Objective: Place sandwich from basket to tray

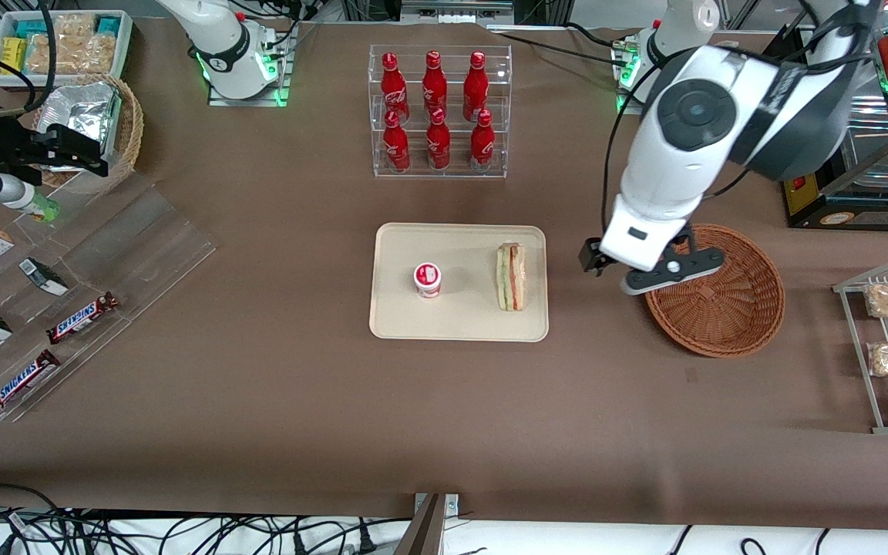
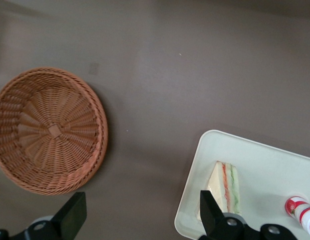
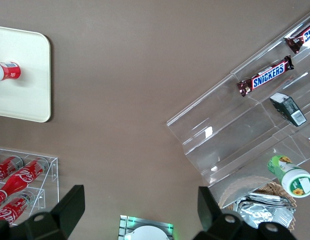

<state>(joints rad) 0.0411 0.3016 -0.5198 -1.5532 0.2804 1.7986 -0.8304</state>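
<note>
On tray (image 1: 398, 316): sandwich (image 1: 511, 276), outside gripper (image 2: 140, 212) jaws

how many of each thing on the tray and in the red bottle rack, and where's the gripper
sandwich: 1, on the tray
cup: 1, on the tray
red bottles: 6, in the rack
total: 8
gripper: open, above the table between basket and tray

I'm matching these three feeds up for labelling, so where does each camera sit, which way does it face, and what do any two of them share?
Front view: high, facing both arms, looking down on the tray, sandwich and basket; shows the left arm, its gripper above the basket's rim.
Left wrist view: looks down past open fingers at the empty basket and the sandwich on the tray.
Right wrist view: looks down past the parked fingers at a Snickers rack.
All three show the tray.
</note>
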